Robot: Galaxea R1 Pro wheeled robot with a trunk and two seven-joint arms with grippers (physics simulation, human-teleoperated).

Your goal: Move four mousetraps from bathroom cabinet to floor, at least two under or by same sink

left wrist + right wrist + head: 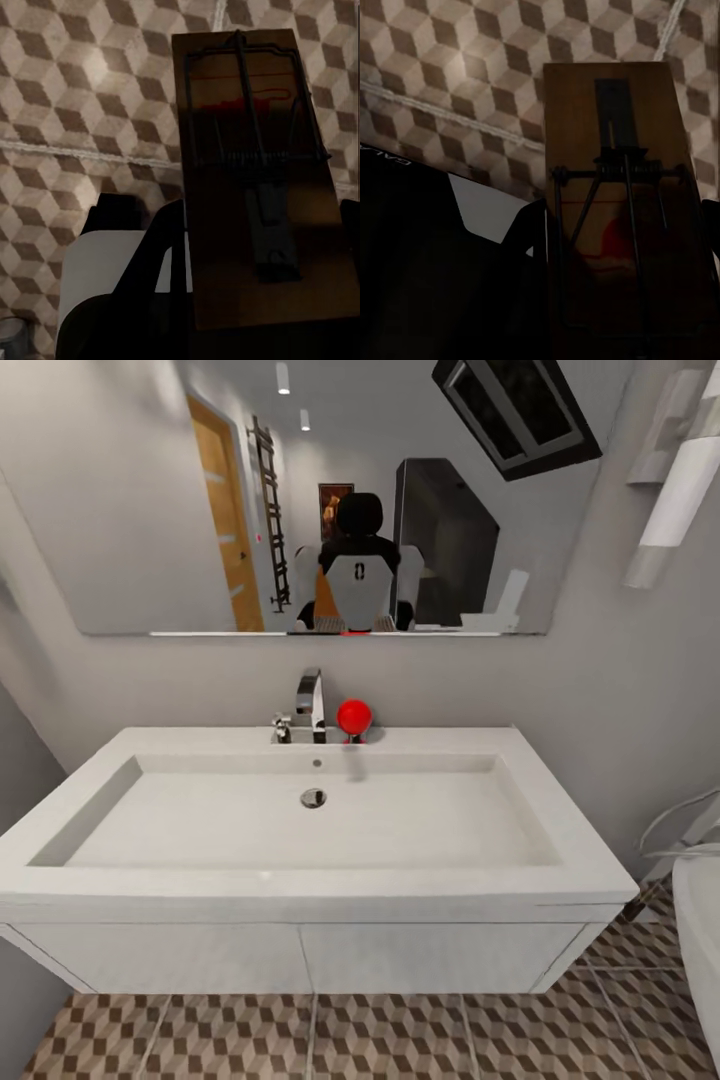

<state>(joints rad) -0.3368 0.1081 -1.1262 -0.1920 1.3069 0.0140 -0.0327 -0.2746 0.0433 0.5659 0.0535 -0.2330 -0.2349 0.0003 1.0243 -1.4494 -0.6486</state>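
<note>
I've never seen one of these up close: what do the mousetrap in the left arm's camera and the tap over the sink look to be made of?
The mousetrap looks like a flat, matte brown wooden board carrying dark, thin metal wire and a coiled spring. The tap looks like polished chrome metal, judging by its bright mirror-like reflections. Being simulator renders, both are only likely.

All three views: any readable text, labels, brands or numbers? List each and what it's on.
"GAL": partial pale lettering, cut off at the picture's edge, on the robot's dark body in the right wrist view; the rest cannot be read.
Emblem on the robot's reflection in the mirror: too small to read.
Left-held mousetrap and right-held mousetrap: red marks only, no legible text.
</note>
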